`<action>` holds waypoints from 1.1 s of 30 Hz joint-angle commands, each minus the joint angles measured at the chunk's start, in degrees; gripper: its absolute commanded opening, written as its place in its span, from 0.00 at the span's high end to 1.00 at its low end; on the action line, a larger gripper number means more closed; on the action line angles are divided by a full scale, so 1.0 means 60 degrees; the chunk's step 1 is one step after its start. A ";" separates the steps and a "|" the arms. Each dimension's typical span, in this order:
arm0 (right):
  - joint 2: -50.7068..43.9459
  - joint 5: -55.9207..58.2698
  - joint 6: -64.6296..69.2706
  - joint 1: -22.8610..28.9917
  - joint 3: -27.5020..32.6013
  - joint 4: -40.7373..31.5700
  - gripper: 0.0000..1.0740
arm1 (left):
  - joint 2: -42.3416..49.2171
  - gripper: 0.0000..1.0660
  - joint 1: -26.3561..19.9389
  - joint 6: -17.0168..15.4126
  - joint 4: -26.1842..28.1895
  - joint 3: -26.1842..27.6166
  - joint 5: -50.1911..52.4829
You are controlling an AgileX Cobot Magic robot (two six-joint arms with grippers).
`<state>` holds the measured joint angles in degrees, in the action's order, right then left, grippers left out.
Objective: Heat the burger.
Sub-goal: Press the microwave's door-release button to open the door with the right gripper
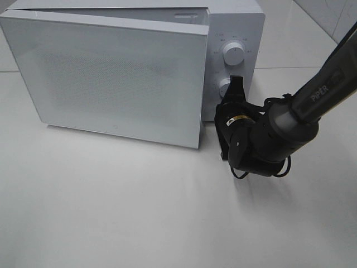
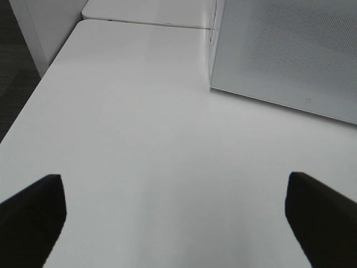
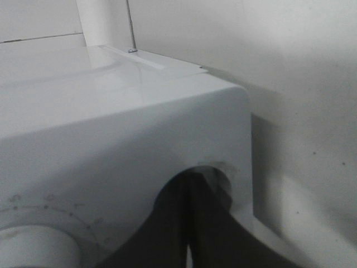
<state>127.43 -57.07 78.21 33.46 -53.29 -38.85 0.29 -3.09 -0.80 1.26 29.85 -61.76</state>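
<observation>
One white microwave (image 1: 117,72) on your tabletop (image 1: 111,212), door ajar, right jaws clenched just beside its lower dial (image 1: 223,87), left jaws released wide above the tabletop, burger position cannot be told.

table front: bare white table (image 1: 111,212), tons of room to sweep around
microwave mouth: door (image 1: 117,78) only ajar, pretty much covers the opening, just a slim gap at its free edge
door's free edge: right gripper (image 1: 236,84) and right arm (image 1: 312,100) crowd the lower knob (image 1: 225,87), tight there
left side: left gripper (image 2: 175,206) over open tabletop, door corner well apart
</observation>
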 commanded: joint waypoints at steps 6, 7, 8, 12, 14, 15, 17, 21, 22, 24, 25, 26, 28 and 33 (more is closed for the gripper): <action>-0.0095 -0.2349 -0.0411 -0.0325 -0.0697 0.0716 1.00 | 0.0143 0.06 -0.0010 -0.0029 0.0000 -0.0029 0.0086; -0.0095 -0.2273 -0.0487 -0.0325 -0.0697 0.0716 1.00 | 0.0143 0.06 -0.0010 -0.0029 0.0000 -0.0029 0.0086; -0.0105 -0.2168 -0.0563 -0.0325 -0.0697 0.0716 1.00 | 0.0143 0.06 -0.0010 -0.0029 0.0000 -0.0029 0.0086; -0.0124 -0.1843 -0.0621 -0.0325 -0.0678 0.0697 1.00 | 0.0143 0.06 -0.0010 -0.0029 0.0000 -0.0029 0.0086; -0.0124 -0.1767 -0.0621 -0.0325 -0.0640 0.0697 1.00 | 0.0143 0.06 -0.0010 -0.0029 0.0000 -0.0029 0.0086; -0.0124 -0.1767 -0.0621 -0.0325 -0.0640 0.0697 1.00 | 0.0143 0.06 -0.0010 -0.0029 0.0000 -0.0029 0.0086; -0.0353 -0.1270 -0.0630 -0.0325 -0.0372 0.0697 1.00 | 0.0143 0.06 -0.0010 -0.0029 0.0000 -0.0029 0.0086; -0.0554 -0.0879 -0.0611 -0.0325 -0.0095 0.0850 1.00 | 0.0143 0.06 -0.0010 -0.0029 0.0000 -0.0029 0.0086; -0.0621 -0.0707 -0.0611 -0.0325 0.0000 0.0907 1.00 | 0.0143 0.06 -0.0010 -0.0029 0.0000 -0.0029 0.0086; -0.0793 -0.0344 -0.0583 -0.0325 0.0220 0.1079 1.00 | 0.0143 0.06 -0.0010 -0.0029 0.0000 -0.0029 0.0086; -0.0936 -0.0029 -0.0563 -0.0248 0.0439 0.1136 1.00 | 0.0143 0.06 -0.0010 -0.0029 0.0000 -0.0029 0.0086; -0.0936 -0.0029 -0.0563 -0.0248 0.0439 0.1136 1.00 | 0.0143 0.06 -0.0010 -0.0029 0.0000 -0.0029 0.0086; -0.0993 0.0076 -0.0563 -0.0210 0.0535 0.1136 1.00 | 0.0143 0.06 -0.0010 -0.0029 0.0000 -0.0029 0.0086; -0.1585 0.0640 -0.0181 -0.0181 0.1499 0.1681 1.00 | 0.0143 0.06 -0.0010 -0.0029 0.0000 -0.0029 0.0086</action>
<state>120.26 -52.88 76.43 32.37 -46.29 -30.65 0.29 -3.09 -0.80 1.26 29.85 -61.76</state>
